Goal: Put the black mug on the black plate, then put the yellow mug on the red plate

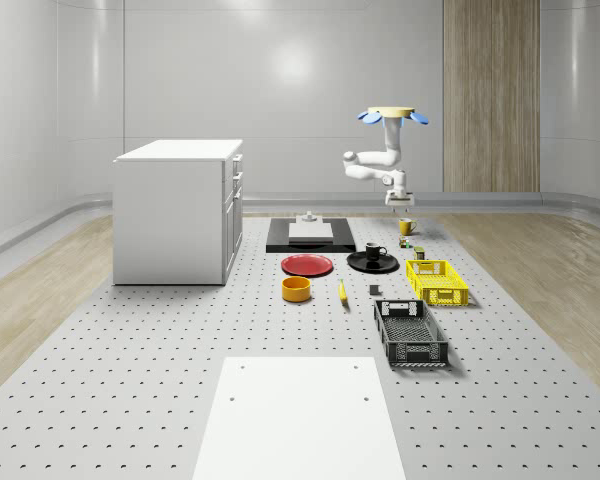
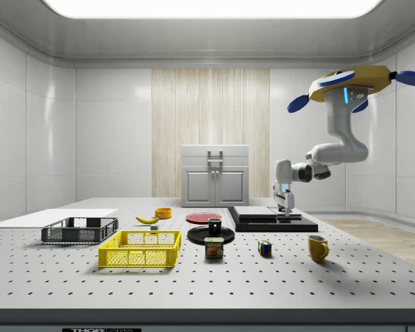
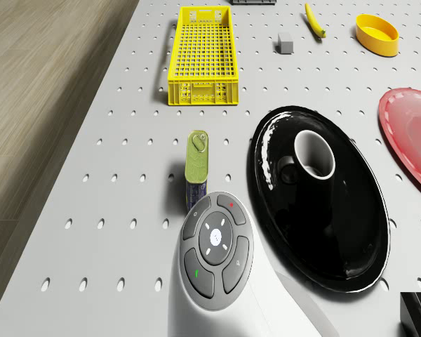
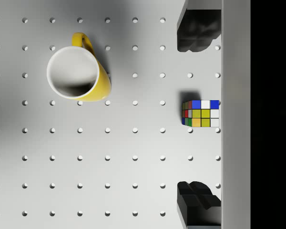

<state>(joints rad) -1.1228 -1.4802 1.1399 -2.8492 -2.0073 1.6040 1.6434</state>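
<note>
The yellow mug (image 1: 407,226) stands upright on the bench (image 1: 130,380), behind the yellow basket (image 1: 437,281) in the whole-scene view. The black mug (image 1: 375,252) already sits on the black plate (image 1: 358,264), so I judge the first half of the task done and the yellow mug the step in hand. The red plate (image 1: 307,265) lies just beside the black plate, on the whole-scene view's left. The drone (image 1: 391,114) hovers above the far part of the bench, and the jaws (image 1: 397,201) hang a little above the yellow mug.

In the side view the yellow mug (image 2: 318,247) stands on the side view's right, well apart from the red plate (image 2: 203,217), and the jaws (image 2: 283,207) hang above the bench, not touching it.

In the drone view the black mug (image 3: 310,158) stands upright, off the middle of the black plate (image 3: 337,239), with a can (image 3: 197,167) just beside the plate.

In the wrist view the jaws (image 4: 198,114) are released, holding nothing. The yellow mug (image 4: 77,74) is off to one side of them, mouth facing the camera, so its long axis is vertical; its handle points away from the small coloured cube (image 4: 200,112), which lies between the fingers (image 4: 195,31). To do this step well, I think the jaws must first centre over the mug's rim, clear of the cube, then descend straight.
</note>
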